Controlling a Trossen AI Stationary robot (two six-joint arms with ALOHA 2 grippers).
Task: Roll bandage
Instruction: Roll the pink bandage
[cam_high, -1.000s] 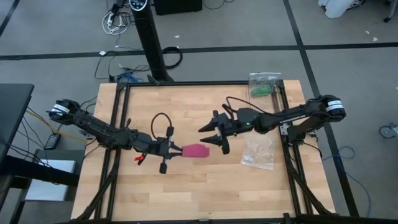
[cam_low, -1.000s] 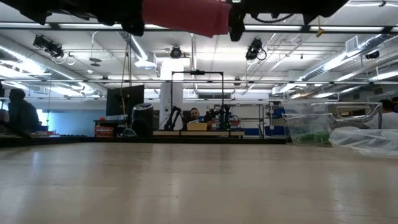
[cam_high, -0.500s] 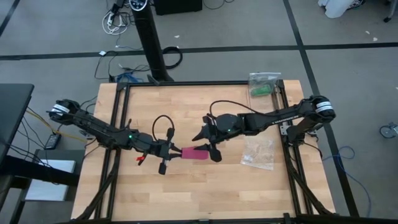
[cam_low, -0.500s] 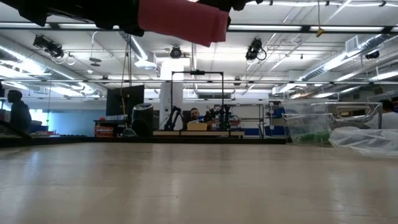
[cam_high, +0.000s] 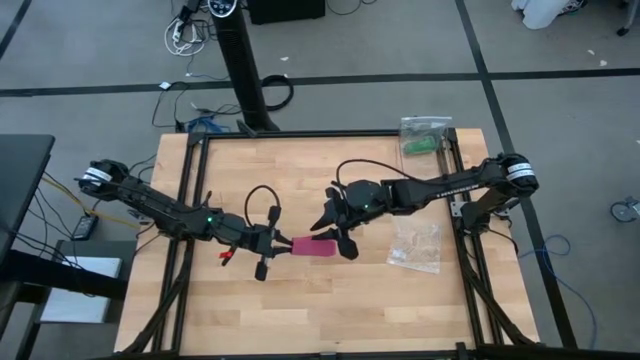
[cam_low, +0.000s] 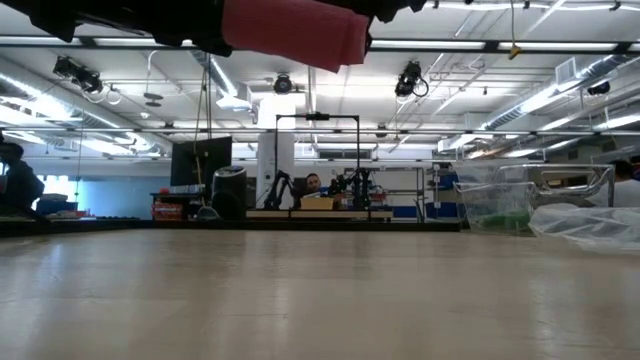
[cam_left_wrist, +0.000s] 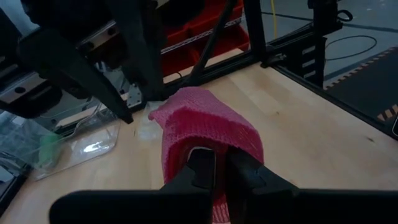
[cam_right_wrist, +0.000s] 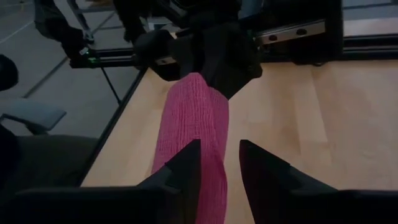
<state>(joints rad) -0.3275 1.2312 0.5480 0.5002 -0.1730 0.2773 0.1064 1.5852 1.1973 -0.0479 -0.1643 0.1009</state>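
Right now the pink bandage (cam_high: 312, 246) hangs in the air above the middle of the wooden table (cam_high: 300, 170), stretched out flat between the two arms. The left gripper (cam_high: 283, 242) is pinched tight on one end of it — the left wrist view shows the cloth folded over its fingers (cam_left_wrist: 202, 167). The right gripper (cam_high: 335, 231) is at the other end, with its two fingers (cam_right_wrist: 186, 163) a little apart and one of them lying over the cloth. I cannot tell if it has really caught the bandage.

What could go wrong? If the right gripper squeezes only the edge, the soft cloth may slip out and flop down. If either arm pulls too hard, the stretchy band could pop free of the left gripper. And if the turning starts crooked, the roll may come out loose and lopsided — not a neat little tube.
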